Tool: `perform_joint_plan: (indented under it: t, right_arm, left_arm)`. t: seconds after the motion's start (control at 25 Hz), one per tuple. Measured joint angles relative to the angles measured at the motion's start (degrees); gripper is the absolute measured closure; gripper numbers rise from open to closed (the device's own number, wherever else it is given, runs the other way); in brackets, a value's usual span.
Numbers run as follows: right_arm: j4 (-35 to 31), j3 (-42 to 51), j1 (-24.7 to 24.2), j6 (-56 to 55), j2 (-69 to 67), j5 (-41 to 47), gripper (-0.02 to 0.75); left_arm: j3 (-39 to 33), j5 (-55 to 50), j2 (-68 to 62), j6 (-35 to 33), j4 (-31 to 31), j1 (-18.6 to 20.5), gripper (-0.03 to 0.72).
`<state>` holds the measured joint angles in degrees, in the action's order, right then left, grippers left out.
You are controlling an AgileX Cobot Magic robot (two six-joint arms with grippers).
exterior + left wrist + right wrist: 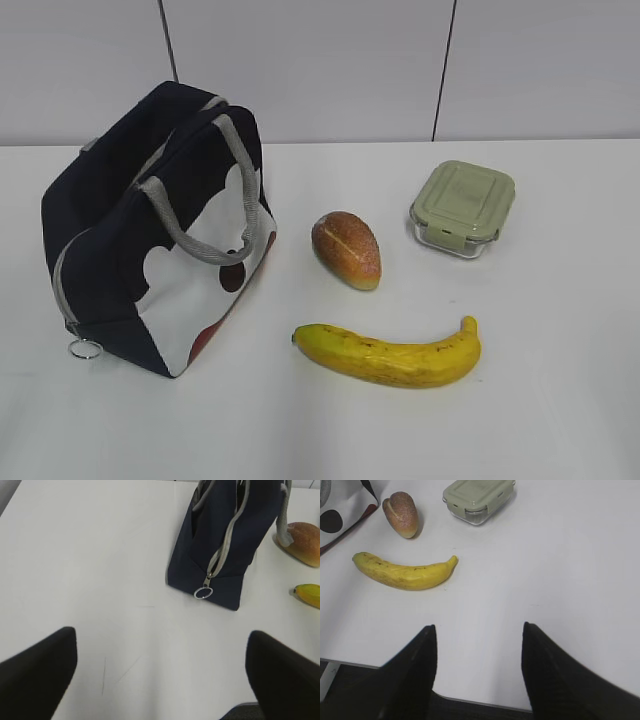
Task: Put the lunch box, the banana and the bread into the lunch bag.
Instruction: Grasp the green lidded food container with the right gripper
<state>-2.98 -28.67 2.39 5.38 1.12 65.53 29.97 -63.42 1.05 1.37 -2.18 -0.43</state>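
Banana (392,355) long axis left-right, stem right; left claw (160,665), right claw (479,645) both released, empty.

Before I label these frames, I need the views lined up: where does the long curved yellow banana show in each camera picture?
Exterior view: the long curved yellow banana lies at lower centre, nearest the camera.
Left wrist view: only its end shows at the right edge.
Right wrist view: it lies whole at upper left.
Shared landmark: the small oval golden-brown bread, just beyond the banana in all three views.
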Motion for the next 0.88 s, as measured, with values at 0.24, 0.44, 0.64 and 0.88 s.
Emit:
perform_joint_plan:
  t: [0.24, 0.44, 0.64, 0.88]
  right_arm:
    - [0.00, 0.00, 0.00, 0.00, 0.00, 0.00, 0.334]
    - [0.00, 0.00, 0.00, 0.00, 0.00, 0.00, 0.334]
    - [0.00, 0.00, 0.00, 0.00, 0.00, 0.00, 0.334]
    - [0.00, 0.00, 0.00, 0.00, 0.00, 0.00, 0.334]
  left_arm:
    - [0.00, 0.00, 0.00, 0.00, 0.00, 0.00, 0.030]
    - [0.00, 0.00, 0.00, 0.00, 0.00, 0.00, 0.036]
    - [0.00, 0.00, -0.13, 0.00, 0.02, 0.00, 0.053]
    - [4.41, 1.21, -7.79, 0.00, -0.71, 0.00, 0.084]
